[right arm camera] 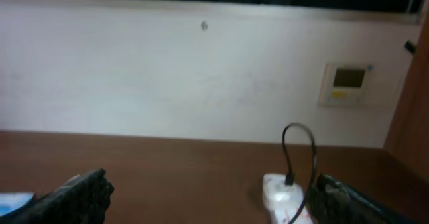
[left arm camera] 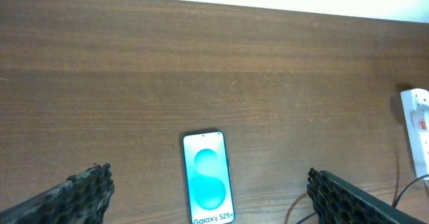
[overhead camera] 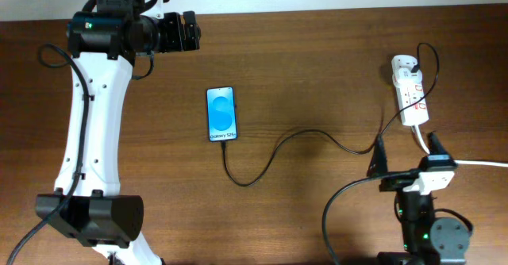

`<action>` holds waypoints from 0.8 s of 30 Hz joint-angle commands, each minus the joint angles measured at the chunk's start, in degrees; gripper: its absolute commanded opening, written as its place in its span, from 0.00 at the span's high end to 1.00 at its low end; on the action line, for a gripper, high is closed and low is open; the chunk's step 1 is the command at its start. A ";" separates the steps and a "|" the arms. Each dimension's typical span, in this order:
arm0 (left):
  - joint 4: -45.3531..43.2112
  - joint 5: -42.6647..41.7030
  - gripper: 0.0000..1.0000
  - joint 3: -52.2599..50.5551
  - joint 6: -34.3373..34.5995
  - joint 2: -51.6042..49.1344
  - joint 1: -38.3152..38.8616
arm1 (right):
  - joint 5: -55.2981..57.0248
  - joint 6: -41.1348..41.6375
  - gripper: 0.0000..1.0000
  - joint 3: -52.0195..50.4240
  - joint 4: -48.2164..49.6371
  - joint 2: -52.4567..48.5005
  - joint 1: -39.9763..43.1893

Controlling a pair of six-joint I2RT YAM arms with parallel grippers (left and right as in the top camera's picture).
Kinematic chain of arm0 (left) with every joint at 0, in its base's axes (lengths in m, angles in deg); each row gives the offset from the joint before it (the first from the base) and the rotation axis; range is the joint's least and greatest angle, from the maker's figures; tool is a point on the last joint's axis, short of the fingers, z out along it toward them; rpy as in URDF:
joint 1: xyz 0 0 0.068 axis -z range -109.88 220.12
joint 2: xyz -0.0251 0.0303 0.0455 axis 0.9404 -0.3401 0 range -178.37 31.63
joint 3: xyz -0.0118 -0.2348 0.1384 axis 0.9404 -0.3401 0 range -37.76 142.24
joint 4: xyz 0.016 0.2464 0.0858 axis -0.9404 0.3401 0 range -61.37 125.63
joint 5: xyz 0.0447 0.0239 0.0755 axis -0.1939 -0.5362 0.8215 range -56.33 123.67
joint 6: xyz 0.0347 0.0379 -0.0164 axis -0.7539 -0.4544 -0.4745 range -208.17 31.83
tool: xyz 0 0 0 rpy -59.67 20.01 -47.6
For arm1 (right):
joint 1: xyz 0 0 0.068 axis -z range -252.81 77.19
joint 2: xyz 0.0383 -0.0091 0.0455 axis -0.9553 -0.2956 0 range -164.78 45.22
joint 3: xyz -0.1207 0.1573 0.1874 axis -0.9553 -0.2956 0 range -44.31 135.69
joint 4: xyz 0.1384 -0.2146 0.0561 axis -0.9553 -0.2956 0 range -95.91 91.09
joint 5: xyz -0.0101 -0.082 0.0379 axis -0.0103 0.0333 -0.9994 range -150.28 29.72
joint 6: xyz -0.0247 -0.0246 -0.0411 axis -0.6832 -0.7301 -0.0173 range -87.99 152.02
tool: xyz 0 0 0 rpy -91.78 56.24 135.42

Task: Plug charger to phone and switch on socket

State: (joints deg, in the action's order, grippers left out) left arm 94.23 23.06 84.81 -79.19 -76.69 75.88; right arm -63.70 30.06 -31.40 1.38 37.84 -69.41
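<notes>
Overhead: charger [overhead camera: 317,132] ends at lower edge of phone [overhead camera: 221,114]

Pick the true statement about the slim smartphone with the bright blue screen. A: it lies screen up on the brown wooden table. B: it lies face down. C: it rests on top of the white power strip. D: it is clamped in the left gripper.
A: the smartphone lies flat with its lit screen upward on the wooden table, clear of the open left gripper and the power strip.
</notes>
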 commanded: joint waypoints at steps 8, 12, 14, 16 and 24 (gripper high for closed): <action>0.04 0.15 0.01 0.17 -0.94 -0.09 -0.20 | -5.44 -0.15 0.02 -10.58 0.42 7.19 -0.87; 0.04 0.15 0.01 0.17 -0.94 -0.09 -0.20 | -5.38 -0.17 0.02 -12.59 -1.07 7.19 -0.87; 0.04 0.15 0.01 0.17 -0.94 -0.09 -0.20 | -5.33 -0.20 0.02 -12.59 -3.30 7.19 -0.87; 0.04 0.15 0.01 0.17 -0.94 -0.09 -0.20 | -4.90 -0.20 0.02 -12.59 -4.13 7.19 -0.85; 0.04 0.15 0.01 0.17 -0.94 -0.09 -0.20 | -4.96 -0.20 0.01 -12.59 -4.02 7.17 -0.76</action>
State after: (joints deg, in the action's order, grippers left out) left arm 94.23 23.04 84.81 -79.22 -76.69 75.88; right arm -67.89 30.06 -43.60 -2.53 44.38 -69.65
